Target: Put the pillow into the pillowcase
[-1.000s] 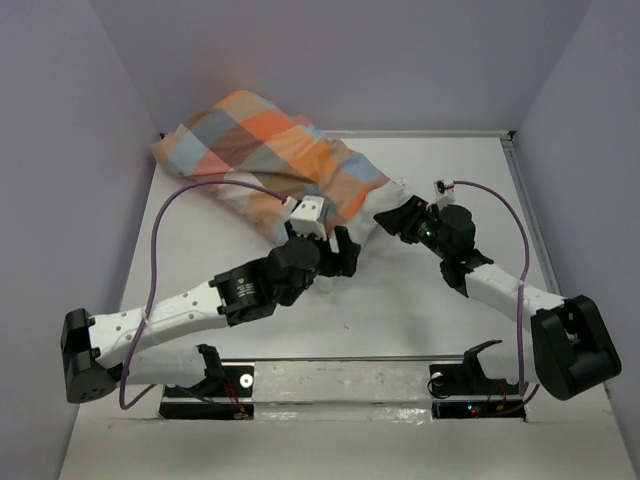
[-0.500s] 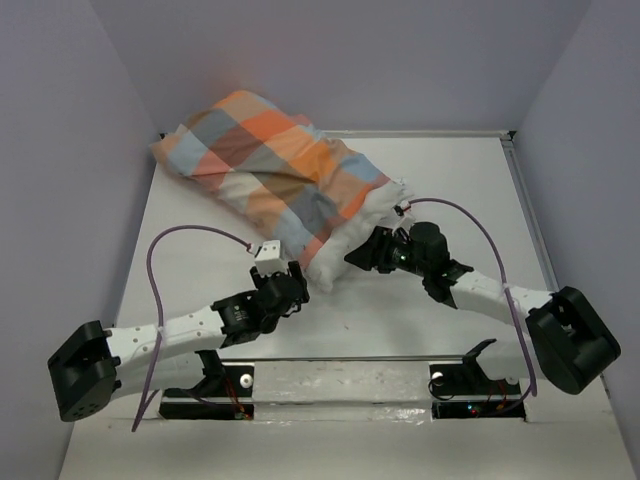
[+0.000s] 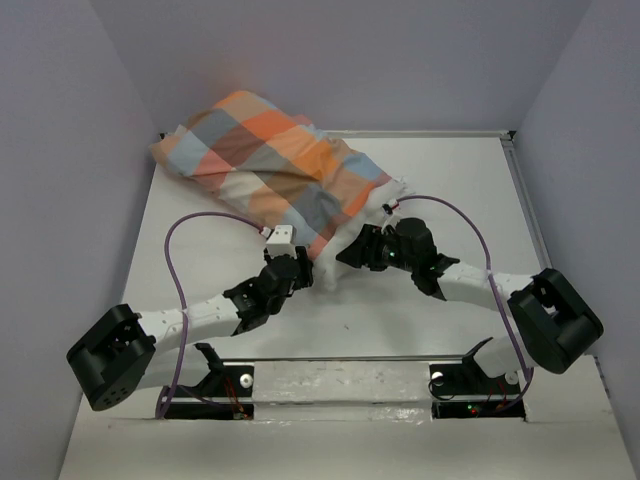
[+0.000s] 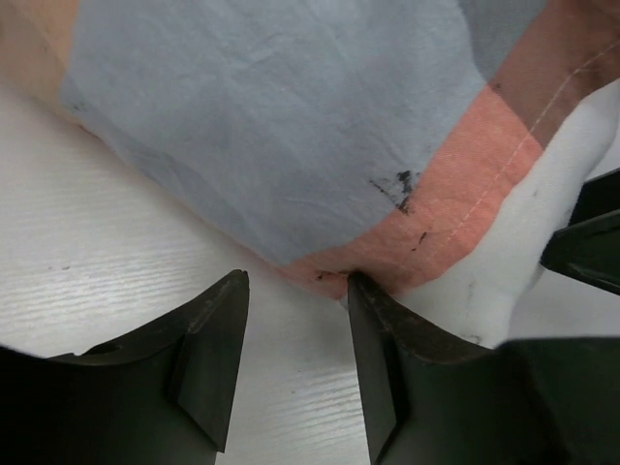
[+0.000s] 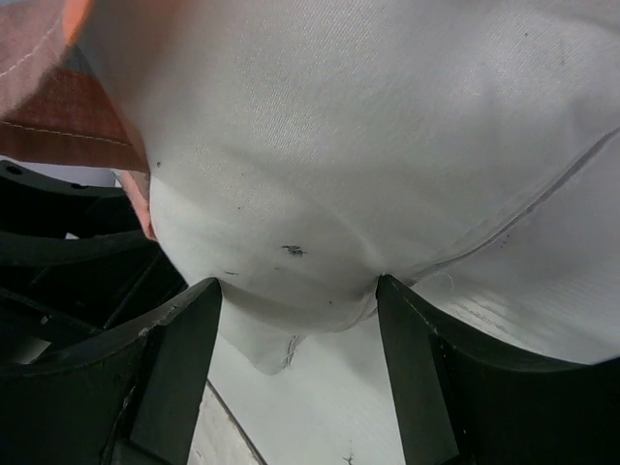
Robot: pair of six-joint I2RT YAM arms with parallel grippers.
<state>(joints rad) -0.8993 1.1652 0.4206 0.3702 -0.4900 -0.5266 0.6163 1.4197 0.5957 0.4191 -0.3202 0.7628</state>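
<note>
The checked pillowcase (image 3: 270,165) lies at the far left of the table, with most of the white pillow inside it. The pillow's white end (image 3: 368,215) sticks out of the case's near-right opening. My left gripper (image 3: 302,268) is open at the case's orange hem (image 4: 455,194); its right fingertip (image 4: 360,291) touches the hem, and bare table shows between the jaws (image 4: 295,286). My right gripper (image 3: 350,255) is open, its jaws (image 5: 298,291) spread around the pillow's bulging corner (image 5: 368,145). The pillowcase edge (image 5: 58,107) shows at the upper left of the right wrist view.
The table (image 3: 450,190) is white, with a raised rail along its far and right edges (image 3: 520,190). Lilac walls close it in on three sides. The two grippers are close together at the case's opening; the left gripper's black body (image 5: 68,262) shows in the right wrist view.
My left gripper pulled back toward me and left, then came forward to the pillowcase hem. My right gripper moved left and nearer along the pillow's exposed end.
</note>
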